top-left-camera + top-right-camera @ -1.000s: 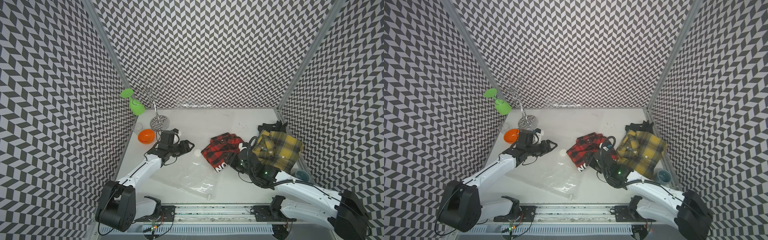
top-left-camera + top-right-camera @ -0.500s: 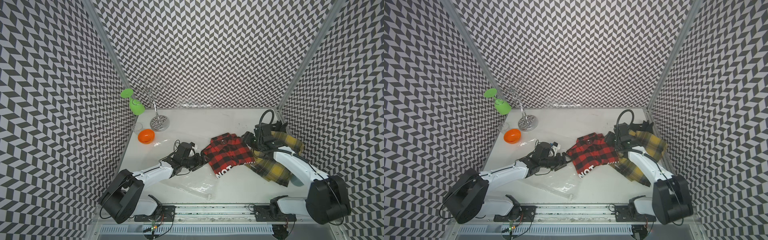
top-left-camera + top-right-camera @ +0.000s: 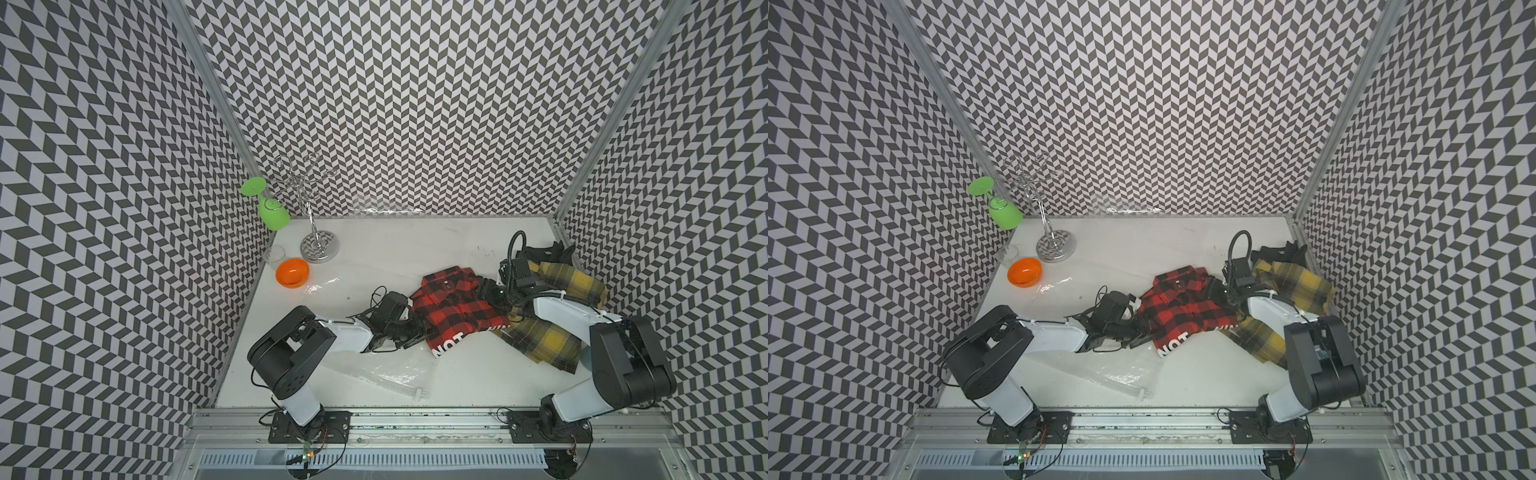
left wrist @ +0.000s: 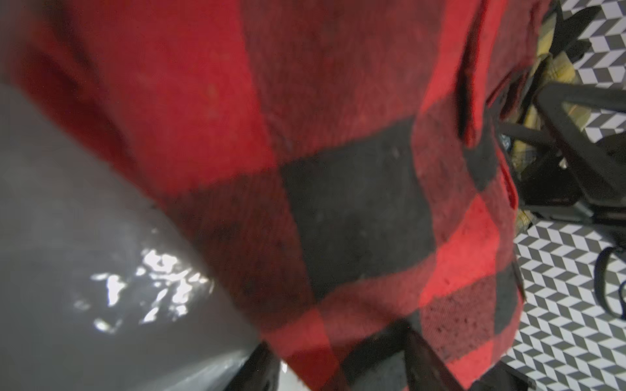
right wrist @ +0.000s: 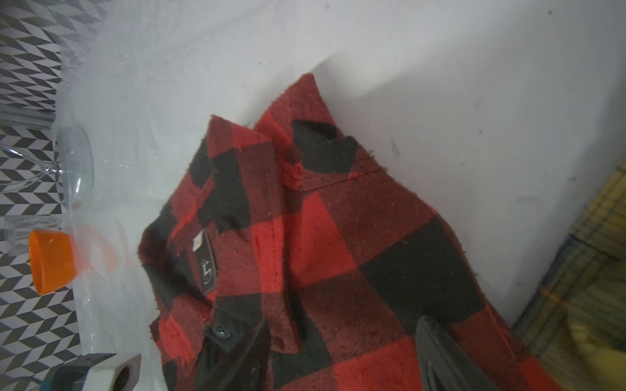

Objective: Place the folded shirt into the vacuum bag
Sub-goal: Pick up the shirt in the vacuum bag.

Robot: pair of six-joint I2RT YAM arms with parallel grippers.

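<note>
The folded shirt [image 3: 453, 305] [image 3: 1183, 307], red and black plaid, lies mid-table. My left gripper [image 3: 415, 332] [image 3: 1138, 336] is at its left edge; in the left wrist view the shirt [image 4: 338, 169] fills the space between the two fingers of the gripper [image 4: 338, 359]. My right gripper [image 3: 492, 293] [image 3: 1219, 291] is at the shirt's right edge, and the right wrist view shows it [image 5: 338, 348] open, fingers wide apart over the shirt [image 5: 338, 254]. The vacuum bag [image 3: 386, 370] [image 3: 1113, 365], clear and crinkly, lies flat under the left arm, toward the front.
A yellow plaid shirt [image 3: 548, 340] lies under the right arm, with a black garment [image 3: 544, 253] behind it. At the back left stand an orange bowl [image 3: 292, 272], a clear glass [image 3: 274, 254] and a wire rack [image 3: 318, 245] holding a green wine glass [image 3: 274, 212].
My left gripper has moved right, from near the orange bowl to the shirt's left edge. The right arm has swung from the shirt's front to its right edge.
</note>
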